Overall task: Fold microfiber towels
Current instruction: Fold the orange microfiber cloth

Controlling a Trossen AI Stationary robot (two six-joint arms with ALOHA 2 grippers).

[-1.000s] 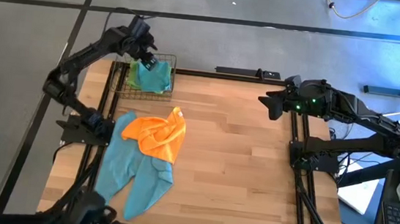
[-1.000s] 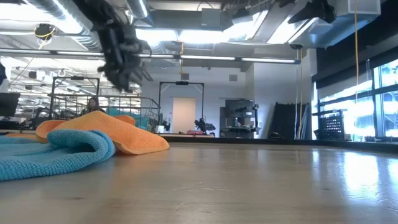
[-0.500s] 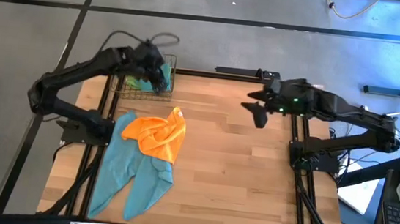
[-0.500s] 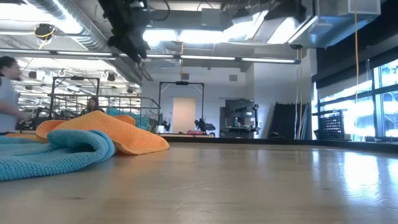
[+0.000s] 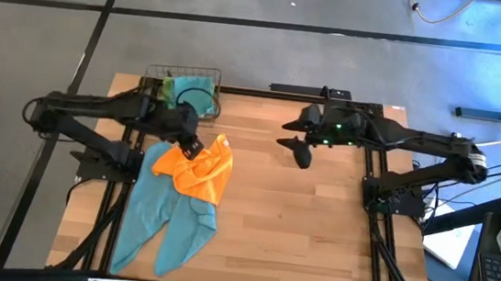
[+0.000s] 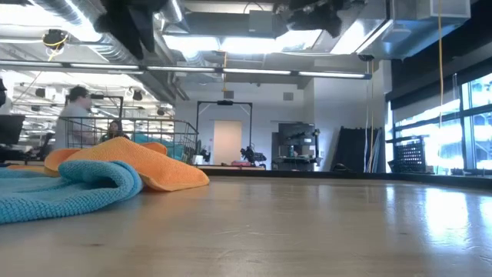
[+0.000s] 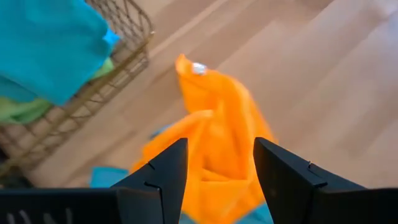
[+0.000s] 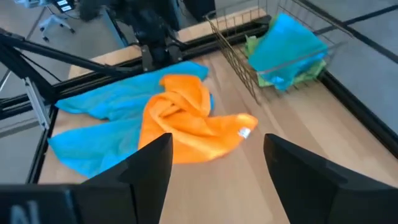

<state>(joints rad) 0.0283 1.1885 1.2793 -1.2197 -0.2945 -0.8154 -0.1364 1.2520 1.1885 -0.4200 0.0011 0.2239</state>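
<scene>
Orange towel lies crumpled on a teal towel at the table's left; left gripper hovers above it, jaws apart and empty; right gripper, released, hangs mid-table; basket holds more towels

We are reaching the left arm in low from nine o'clock, its left gripper hanging above the table left of centre, fingers parted and holding nothing. We are stretching the right arm in from three o'clock, the right gripper hovering near twelve o'clock over the far half, fingers spread wide, empty.
</scene>
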